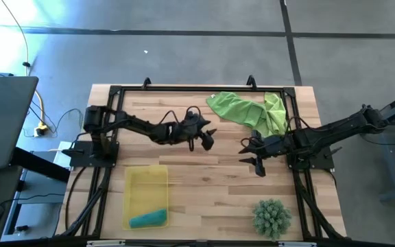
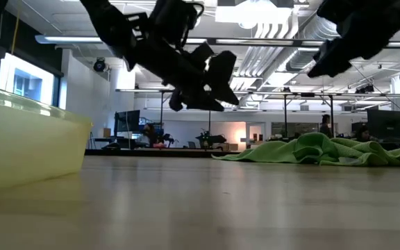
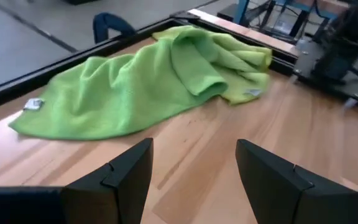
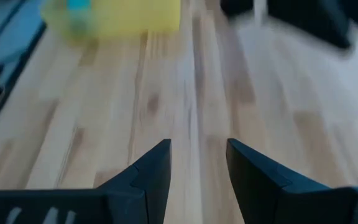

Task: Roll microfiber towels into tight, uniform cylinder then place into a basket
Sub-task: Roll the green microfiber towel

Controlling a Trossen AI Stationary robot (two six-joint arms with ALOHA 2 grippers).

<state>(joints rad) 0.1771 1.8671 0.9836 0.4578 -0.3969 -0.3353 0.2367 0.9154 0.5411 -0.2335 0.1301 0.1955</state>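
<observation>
I'm hovering left gripper (image 1: 206,139) and right gripper (image 1: 254,156) — both open, empty — the left aiming low at green towels (image 1: 249,111), 12 o'clock.

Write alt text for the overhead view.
Two dark arms hover open and empty over a wooden table, the left gripper and right gripper near the middle. Crumpled green towels lie at the far edge; a rolled teal towel sits in the yellow basket.
</observation>
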